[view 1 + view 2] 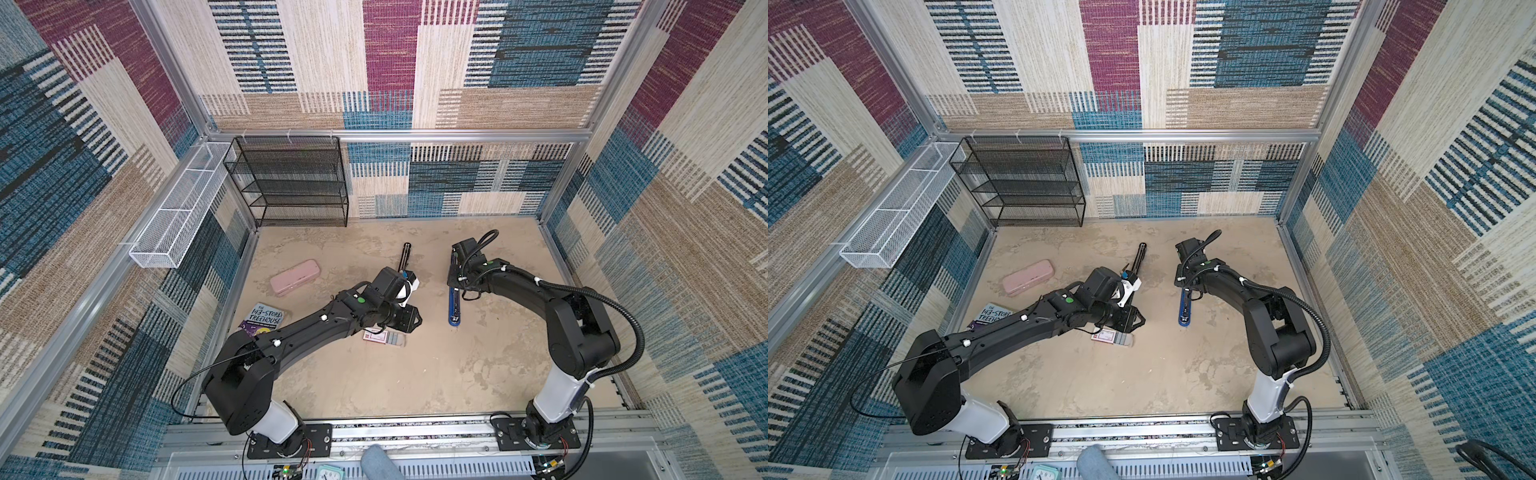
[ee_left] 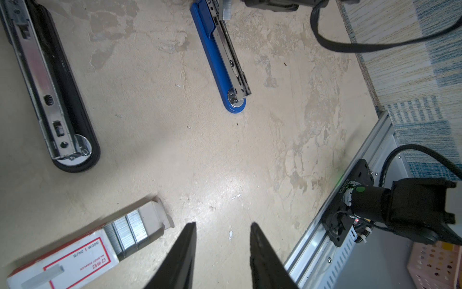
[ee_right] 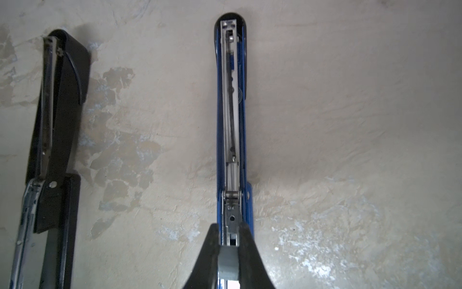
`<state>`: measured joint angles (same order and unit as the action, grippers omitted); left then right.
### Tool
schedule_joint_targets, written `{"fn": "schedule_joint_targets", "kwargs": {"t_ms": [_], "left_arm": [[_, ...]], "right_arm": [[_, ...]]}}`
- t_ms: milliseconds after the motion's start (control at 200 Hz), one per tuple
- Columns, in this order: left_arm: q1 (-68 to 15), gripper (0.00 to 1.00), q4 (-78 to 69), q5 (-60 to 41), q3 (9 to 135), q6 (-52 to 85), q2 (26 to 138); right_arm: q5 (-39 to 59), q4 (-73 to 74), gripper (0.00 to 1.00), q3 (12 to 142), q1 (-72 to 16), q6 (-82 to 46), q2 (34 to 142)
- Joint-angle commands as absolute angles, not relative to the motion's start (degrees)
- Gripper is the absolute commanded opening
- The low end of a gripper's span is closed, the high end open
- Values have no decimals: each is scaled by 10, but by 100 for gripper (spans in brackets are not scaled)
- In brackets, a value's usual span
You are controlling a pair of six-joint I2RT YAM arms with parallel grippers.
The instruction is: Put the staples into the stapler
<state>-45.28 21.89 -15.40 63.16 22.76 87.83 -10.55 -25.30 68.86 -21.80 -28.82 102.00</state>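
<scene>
Two staplers lie opened flat on the table: a blue stapler (image 1: 455,307) (image 3: 231,112) and a black stapler (image 1: 405,257) (image 2: 50,87). My right gripper (image 3: 228,230) is shut on a grey strip of staples (image 3: 227,260), held just over the near end of the blue stapler's metal channel. The white, red-edged staple box (image 2: 75,260) (image 1: 384,337) lies with its tray slid out, showing more staples (image 2: 127,232). My left gripper (image 2: 222,225) (image 1: 409,320) hovers beside that box, open with nothing between its fingers.
A pink pencil case (image 1: 295,277) and a book (image 1: 266,320) lie at the left. A black mesh shelf (image 1: 291,183) stands at the back wall, and a white mesh basket (image 1: 178,208) hangs on the left wall. An aluminium rail (image 1: 415,432) bounds the front.
</scene>
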Motion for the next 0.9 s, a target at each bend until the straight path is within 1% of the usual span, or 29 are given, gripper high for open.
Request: {"fn": "schedule_joint_targets", "kwargs": {"t_ms": [0, 891], "left_arm": [[-454, 39, 215, -161, 635, 207, 879], [-455, 39, 216, -164, 632, 212, 885]], "right_arm": [[-117, -254, 13, 691, -219, -281, 1024], [-108, -245, 12, 693, -226, -282, 1038]]}}
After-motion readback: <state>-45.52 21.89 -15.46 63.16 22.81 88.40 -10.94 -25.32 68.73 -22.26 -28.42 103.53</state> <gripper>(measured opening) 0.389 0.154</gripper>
